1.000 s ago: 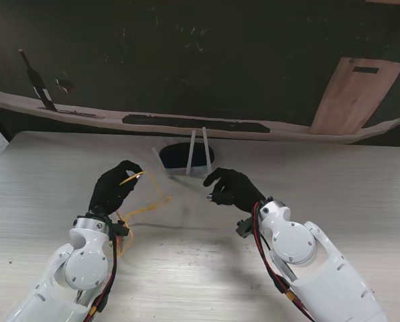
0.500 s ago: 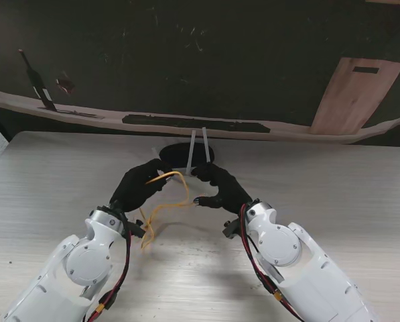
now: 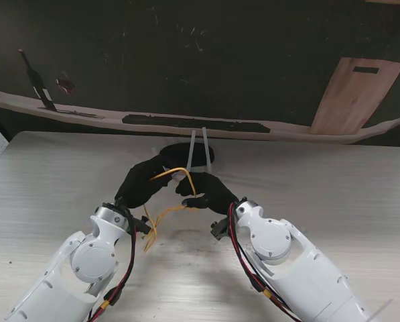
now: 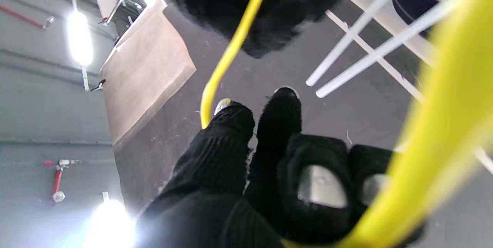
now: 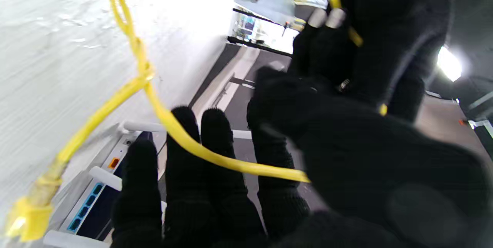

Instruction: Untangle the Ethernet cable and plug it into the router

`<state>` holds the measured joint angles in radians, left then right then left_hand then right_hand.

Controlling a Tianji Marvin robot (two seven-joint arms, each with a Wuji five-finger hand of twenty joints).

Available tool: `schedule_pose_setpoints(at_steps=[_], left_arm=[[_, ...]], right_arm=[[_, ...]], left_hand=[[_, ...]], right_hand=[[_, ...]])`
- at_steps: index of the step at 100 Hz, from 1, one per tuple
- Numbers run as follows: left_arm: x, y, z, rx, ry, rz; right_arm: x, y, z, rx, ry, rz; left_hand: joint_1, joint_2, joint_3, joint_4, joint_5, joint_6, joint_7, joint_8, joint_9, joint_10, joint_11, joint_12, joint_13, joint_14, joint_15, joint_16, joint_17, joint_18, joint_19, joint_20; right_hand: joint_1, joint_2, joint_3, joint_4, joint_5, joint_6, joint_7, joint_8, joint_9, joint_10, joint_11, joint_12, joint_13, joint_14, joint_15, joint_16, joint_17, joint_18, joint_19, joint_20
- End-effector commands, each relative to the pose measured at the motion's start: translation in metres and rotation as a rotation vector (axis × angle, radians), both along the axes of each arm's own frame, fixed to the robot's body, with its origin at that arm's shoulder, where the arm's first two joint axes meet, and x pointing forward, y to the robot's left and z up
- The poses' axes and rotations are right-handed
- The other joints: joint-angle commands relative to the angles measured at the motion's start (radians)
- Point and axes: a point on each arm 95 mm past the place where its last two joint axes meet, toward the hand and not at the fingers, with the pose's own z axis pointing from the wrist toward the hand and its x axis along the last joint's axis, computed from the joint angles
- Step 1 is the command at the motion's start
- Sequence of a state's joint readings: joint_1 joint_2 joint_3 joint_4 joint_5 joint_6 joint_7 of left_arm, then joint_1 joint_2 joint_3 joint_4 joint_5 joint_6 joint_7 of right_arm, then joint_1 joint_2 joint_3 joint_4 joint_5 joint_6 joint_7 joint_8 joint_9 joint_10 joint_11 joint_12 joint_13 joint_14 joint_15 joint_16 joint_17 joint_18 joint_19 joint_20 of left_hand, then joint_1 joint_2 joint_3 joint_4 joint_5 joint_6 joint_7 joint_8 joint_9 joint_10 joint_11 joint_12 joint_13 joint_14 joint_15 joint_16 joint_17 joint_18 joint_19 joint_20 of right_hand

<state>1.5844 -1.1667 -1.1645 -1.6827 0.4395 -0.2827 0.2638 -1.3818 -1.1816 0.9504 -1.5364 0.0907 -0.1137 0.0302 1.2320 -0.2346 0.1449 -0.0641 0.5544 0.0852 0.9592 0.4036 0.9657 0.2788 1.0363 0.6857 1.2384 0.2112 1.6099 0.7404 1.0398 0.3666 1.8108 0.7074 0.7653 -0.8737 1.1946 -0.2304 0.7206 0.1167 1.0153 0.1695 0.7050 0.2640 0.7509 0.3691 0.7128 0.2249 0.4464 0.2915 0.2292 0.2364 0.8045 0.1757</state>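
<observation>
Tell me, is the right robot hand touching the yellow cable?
Touching. The right wrist view shows the yellow Ethernet cable lying across the right robot hand's fingers and running under the thumb.

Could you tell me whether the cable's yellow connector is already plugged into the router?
No, the connector hangs free in the air, apart from the router's ports.

router (image 3: 186, 155) at table (image 3: 45, 174) far edge, cable (image 3: 161, 216) nearer me, btwn hands.

Left hand (image 3: 143, 182): fingers closed, right hand (image 3: 208, 191): fingers still closing.
</observation>
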Motion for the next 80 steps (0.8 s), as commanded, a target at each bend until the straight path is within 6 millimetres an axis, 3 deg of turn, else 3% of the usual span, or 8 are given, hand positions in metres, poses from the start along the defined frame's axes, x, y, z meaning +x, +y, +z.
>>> schedule_pose_setpoints(at_steps=[1,22,29,37,47,53,59,80], left_arm=[[0.0,-0.001,-0.004,0.028,0.007,0.017],[0.003,0.006,-0.013,0.048,0.016,0.078],[0.004,0.008,-0.016,0.051,0.018,0.099],[0.007,0.013,-0.019,0.068,0.014,0.137],[0.012,0.023,-0.024,0.112,-0.006,0.208],[0.014,0.031,-0.028,0.153,-0.026,0.265],[0.016,0.042,-0.031,0.191,-0.042,0.329],[0.017,0.076,-0.037,0.224,-0.07,0.517]], right_arm=[[-0.007,0.007,0.006,0.033,-0.007,0.016],[-0.013,0.005,0.016,0.227,0.118,-0.01],[-0.015,0.004,0.018,0.266,0.155,-0.014],[-0.016,0.001,0.019,0.287,0.184,-0.018],[-0.015,-0.006,0.019,0.286,0.217,0.001],[-0.015,-0.012,0.019,0.271,0.244,0.027],[-0.015,-0.02,0.019,0.245,0.258,0.048],[-0.016,-0.045,0.018,0.155,0.279,0.143]], left_hand=[[0.059,0.052,-0.025,0.018,-0.006,-0.012,0.0,-0.003,0.018,-0.018,-0.004,0.018,0.029,0.128,0.025,-0.009,0.037,-0.018,0.245,-0.019],[0.059,0.05,-0.026,0.019,-0.004,-0.011,0.0,-0.003,0.019,-0.016,-0.007,0.016,0.029,0.129,0.024,-0.01,0.037,-0.013,0.244,-0.023],[0.059,0.051,-0.026,0.019,-0.005,-0.011,-0.001,-0.004,0.019,-0.017,-0.007,0.016,0.029,0.129,0.023,-0.01,0.037,-0.012,0.243,-0.023],[0.059,0.049,-0.026,0.019,-0.003,-0.013,0.0,-0.003,0.02,-0.017,-0.007,0.015,0.028,0.132,0.019,-0.011,0.036,-0.007,0.241,-0.025],[0.059,0.046,-0.027,0.018,-0.002,-0.017,0.001,-0.003,0.021,-0.017,-0.007,0.015,0.028,0.135,0.017,-0.012,0.036,-0.002,0.24,-0.027],[0.059,0.045,-0.028,0.018,0.0,-0.02,0.002,-0.003,0.023,-0.019,-0.007,0.014,0.029,0.136,0.016,-0.012,0.036,0.0,0.24,-0.027],[0.059,0.044,-0.028,0.018,0.0,-0.02,0.002,-0.003,0.025,-0.02,-0.007,0.014,0.029,0.137,0.015,-0.013,0.036,0.001,0.24,-0.028],[0.059,0.049,-0.022,0.017,-0.011,-0.007,0.007,0.002,0.019,-0.02,-0.004,0.014,0.029,0.141,0.017,-0.012,0.036,0.005,0.242,-0.028]], right_hand=[[0.114,0.035,0.023,-0.038,0.06,-0.048,0.102,-0.056,0.107,-0.014,-0.017,-0.013,0.119,0.015,0.022,0.0,0.076,0.036,0.045,-0.012],[0.193,0.131,0.117,-0.081,0.164,-0.072,0.081,0.084,0.257,0.056,0.031,-0.002,0.334,0.089,0.166,0.023,0.341,0.227,0.208,-0.002],[0.192,0.156,0.105,-0.081,0.16,-0.074,0.066,0.108,0.256,0.118,0.103,0.013,0.447,0.106,0.338,0.065,0.538,0.331,0.416,0.036],[0.178,0.193,0.088,-0.07,0.136,-0.07,0.048,0.107,0.254,0.152,0.14,0.023,0.577,0.058,0.523,0.114,0.74,0.36,0.594,0.103],[0.159,0.223,0.068,-0.055,0.107,-0.053,0.036,0.061,0.265,0.187,0.167,0.044,0.592,-0.036,0.897,0.218,0.88,0.238,0.874,0.341],[0.14,0.241,0.054,-0.041,0.088,-0.043,0.035,0.022,0.277,0.199,0.179,0.056,0.594,-0.093,1.102,0.307,0.936,0.062,1.101,0.462],[0.123,0.244,0.042,-0.034,0.071,-0.034,0.036,-0.018,0.298,0.202,0.188,0.055,0.593,-0.133,1.225,0.367,0.963,-0.068,1.245,0.499],[0.064,0.265,-0.1,-0.017,0.034,0.04,0.078,-0.129,0.456,0.249,0.348,0.143,0.589,-0.063,1.327,0.449,0.99,-0.115,1.29,0.683]])
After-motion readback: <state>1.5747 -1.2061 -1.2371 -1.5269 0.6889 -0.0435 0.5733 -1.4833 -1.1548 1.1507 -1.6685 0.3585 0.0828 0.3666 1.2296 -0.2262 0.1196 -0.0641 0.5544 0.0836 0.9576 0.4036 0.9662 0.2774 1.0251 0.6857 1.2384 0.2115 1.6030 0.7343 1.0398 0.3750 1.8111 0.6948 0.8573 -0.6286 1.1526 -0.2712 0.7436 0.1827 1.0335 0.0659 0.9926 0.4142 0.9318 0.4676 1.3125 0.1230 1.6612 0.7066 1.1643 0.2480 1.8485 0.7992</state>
